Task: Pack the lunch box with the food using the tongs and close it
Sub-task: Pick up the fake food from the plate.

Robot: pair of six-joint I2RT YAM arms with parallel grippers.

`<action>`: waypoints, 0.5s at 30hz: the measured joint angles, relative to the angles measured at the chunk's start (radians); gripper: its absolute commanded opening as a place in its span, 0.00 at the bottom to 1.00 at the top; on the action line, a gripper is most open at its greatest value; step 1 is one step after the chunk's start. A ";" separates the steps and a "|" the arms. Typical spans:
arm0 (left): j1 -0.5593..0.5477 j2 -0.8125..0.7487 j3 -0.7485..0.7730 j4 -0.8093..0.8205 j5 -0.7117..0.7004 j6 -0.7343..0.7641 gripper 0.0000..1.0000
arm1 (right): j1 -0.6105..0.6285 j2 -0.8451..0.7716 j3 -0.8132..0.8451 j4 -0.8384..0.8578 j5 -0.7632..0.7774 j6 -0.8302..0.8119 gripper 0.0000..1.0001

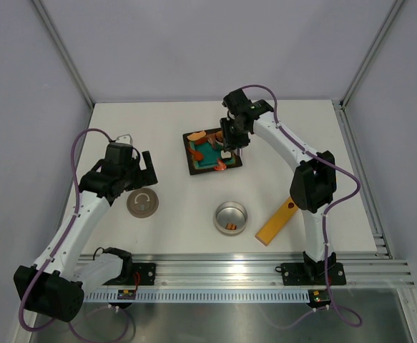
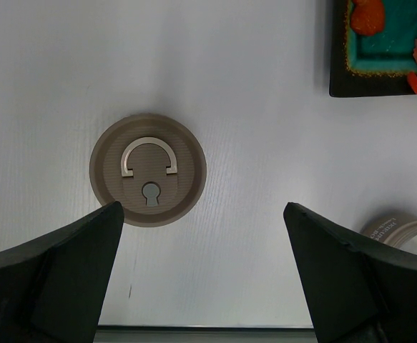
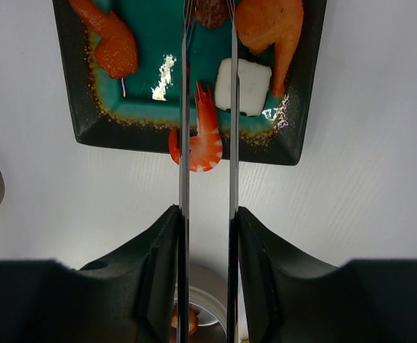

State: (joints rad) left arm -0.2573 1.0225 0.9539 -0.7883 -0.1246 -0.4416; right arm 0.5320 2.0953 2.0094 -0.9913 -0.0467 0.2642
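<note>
The round silver lunch box [image 1: 231, 218] stands at the table's front middle with small orange pieces inside. Its grey-brown lid [image 1: 142, 204] lies flat to the left, and my left gripper [image 2: 203, 207] hangs open over the table just beside the lid [image 2: 148, 170]. My right gripper [image 3: 208, 214] is shut on the silver tongs [image 3: 185, 143] above the black plate [image 3: 294, 143]. The tong tips flank a brown piece [image 3: 210, 13] at the frame's top edge. A shrimp [image 3: 204, 146], a white cube [image 3: 242, 86] and orange pieces [image 3: 115, 43] also lie on the plate.
A long yellow-orange flat bar [image 1: 276, 221] lies to the right of the lunch box, near the right arm's base. The plate [image 1: 212, 150] sits at the table's middle back. An aluminium rail runs along the near edge.
</note>
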 measured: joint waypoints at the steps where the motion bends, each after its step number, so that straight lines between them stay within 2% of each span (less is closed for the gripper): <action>1: 0.000 0.000 0.000 0.000 0.000 0.000 0.99 | 0.000 0.000 0.000 0.000 0.000 0.000 0.41; 15: 0.000 0.000 0.000 0.000 -0.002 0.000 0.99 | 0.000 0.000 -0.045 0.026 -0.039 0.001 0.27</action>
State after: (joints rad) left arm -0.2573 1.0225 0.9535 -0.7883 -0.1261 -0.4416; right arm 0.5320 2.0953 1.9648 -0.9657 -0.0853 0.2649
